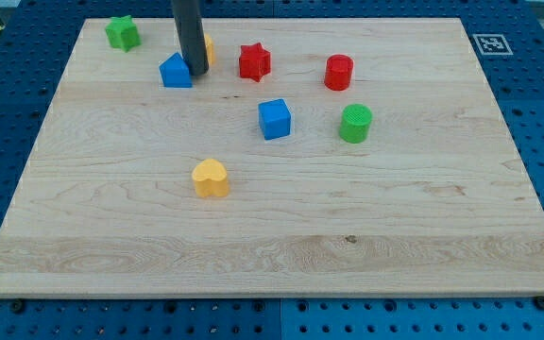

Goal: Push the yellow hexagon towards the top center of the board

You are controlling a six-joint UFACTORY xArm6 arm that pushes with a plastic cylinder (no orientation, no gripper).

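Yellow hexagon [208,49] sits mostly hidden behind my tip [197,72], beside the blue block [176,71]; no fingers show.

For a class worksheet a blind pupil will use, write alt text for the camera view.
My tip rests at the board's top left, between a blue block and a mostly hidden yellow block. Other coloured blocks are scattered over the pale wooden board.

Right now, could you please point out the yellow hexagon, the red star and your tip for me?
yellow hexagon [209,49]: camera view, the sliver showing right of the rod.
red star [254,61]: camera view, middle of its top face.
my tip [196,72]: camera view, the rod's very end, beside the blue block [175,71].
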